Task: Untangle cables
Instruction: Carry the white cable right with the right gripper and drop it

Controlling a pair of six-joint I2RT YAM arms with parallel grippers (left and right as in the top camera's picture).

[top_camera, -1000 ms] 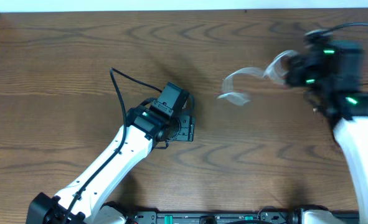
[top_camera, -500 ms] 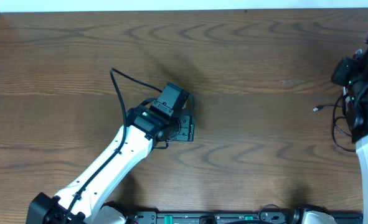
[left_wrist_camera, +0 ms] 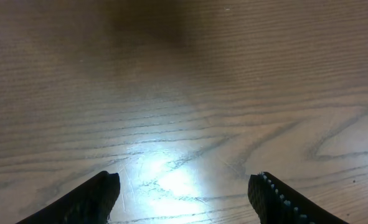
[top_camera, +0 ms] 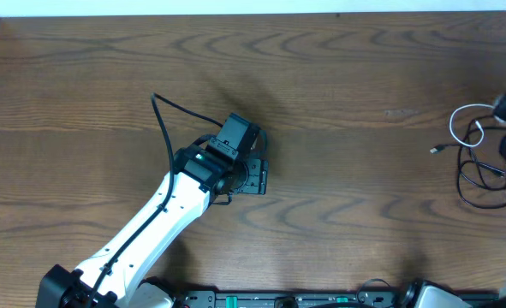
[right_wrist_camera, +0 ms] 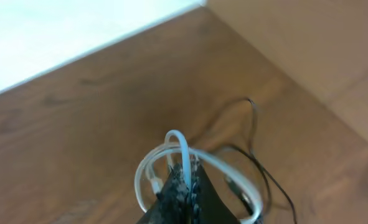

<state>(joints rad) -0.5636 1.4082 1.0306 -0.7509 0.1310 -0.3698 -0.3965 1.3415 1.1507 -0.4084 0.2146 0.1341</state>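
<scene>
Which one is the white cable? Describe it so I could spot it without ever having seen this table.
Go to the far right edge of the wooden table in the overhead view, where the right gripper comes in. The white cable is the thin pale loop pinched in its shut fingers. The black cable looped beside it is equally thin but dark.

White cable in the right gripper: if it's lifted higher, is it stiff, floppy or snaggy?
Probably floppy but a bit springy: the white cable stands in rounded loops around the shut right gripper. Likely light, since it is a thin cord held by a pinch alone. It should lift free of the black cable, since that one lies on the table well below the fingers.
</scene>
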